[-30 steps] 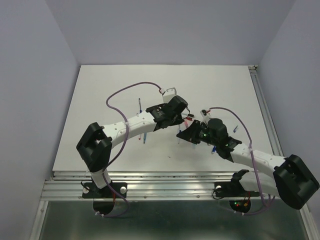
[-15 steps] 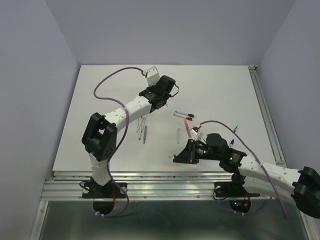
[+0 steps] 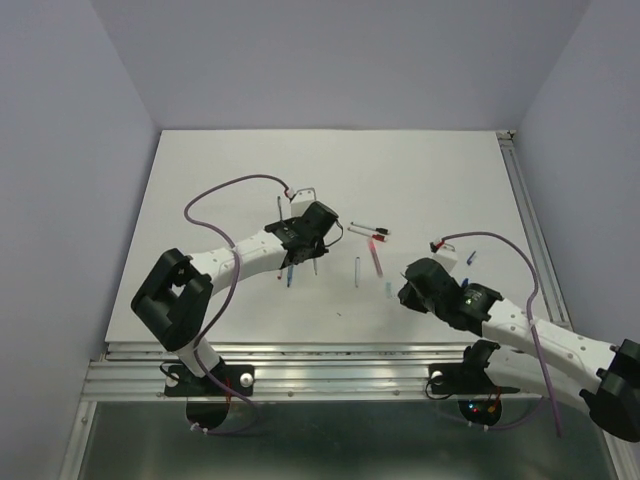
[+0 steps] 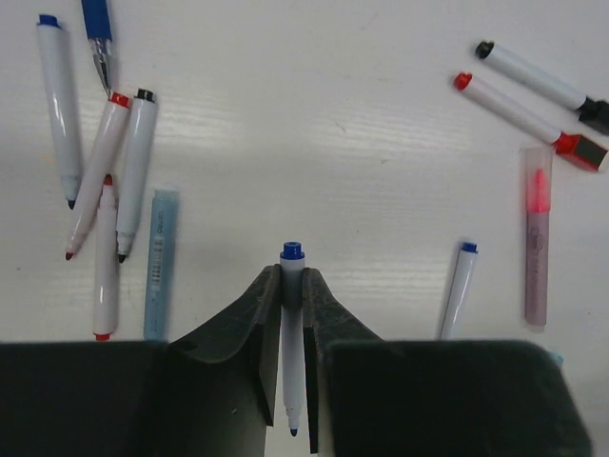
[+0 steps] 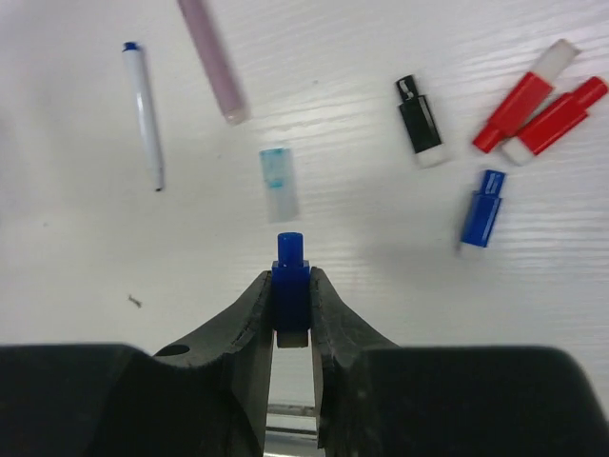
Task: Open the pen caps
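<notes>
Separation is done: a second ago your two grippers met at the pink pen point(image 3: 378, 258); now they stand apart on either side of it. Your left gripper point(image 4: 292, 286), off to the pink pen's left, is pinched narrow on a bare blue pen point(image 4: 291, 362), tip exposed. Your right gripper point(image 5: 291, 283), likewise nearly closed, holds the blue cap point(image 5: 288, 249) to the pink pen's right, near the loose caps point(image 5: 519, 100). That looks like one more cap off. You probably want to set both pieces down next.

White table point(image 3: 200, 180), pale lavender walls point(image 3: 60, 150)
</notes>
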Motion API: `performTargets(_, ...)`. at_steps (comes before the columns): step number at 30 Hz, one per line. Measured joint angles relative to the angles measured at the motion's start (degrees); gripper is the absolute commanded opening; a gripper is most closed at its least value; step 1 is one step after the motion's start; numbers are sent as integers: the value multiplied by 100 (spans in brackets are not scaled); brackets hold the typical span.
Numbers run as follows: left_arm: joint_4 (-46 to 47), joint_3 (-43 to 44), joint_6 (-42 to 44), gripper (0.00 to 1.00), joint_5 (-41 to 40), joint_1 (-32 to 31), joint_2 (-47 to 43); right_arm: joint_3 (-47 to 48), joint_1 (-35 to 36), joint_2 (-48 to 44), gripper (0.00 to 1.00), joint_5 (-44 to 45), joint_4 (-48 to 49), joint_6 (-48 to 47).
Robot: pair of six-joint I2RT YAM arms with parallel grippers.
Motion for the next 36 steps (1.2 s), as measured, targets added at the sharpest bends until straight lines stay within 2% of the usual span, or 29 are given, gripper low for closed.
performTargets(6,-81,-251,39,0,133,-195,0,-4,-345,214,11,474,-326,-79)
performTargets(13,-173,-236,33,1,127,-188,334,-81,-706,612,13,463,-249,-258)
performTargets(16,-315,-223,15,10,107,-188,542,-81,-737,695,15,444,-179,-306)
performTargets(24,-509,-153,-35,13,66,-188,704,-85,-780,835,20,293,-4,-396)
performTargets(32,-557,-138,-70,28,68,-188,721,-269,-780,931,24,151,72,-299)
performTargets(36,-584,-120,-74,40,68,-190,721,-330,-780,1060,29,98,116,-227)
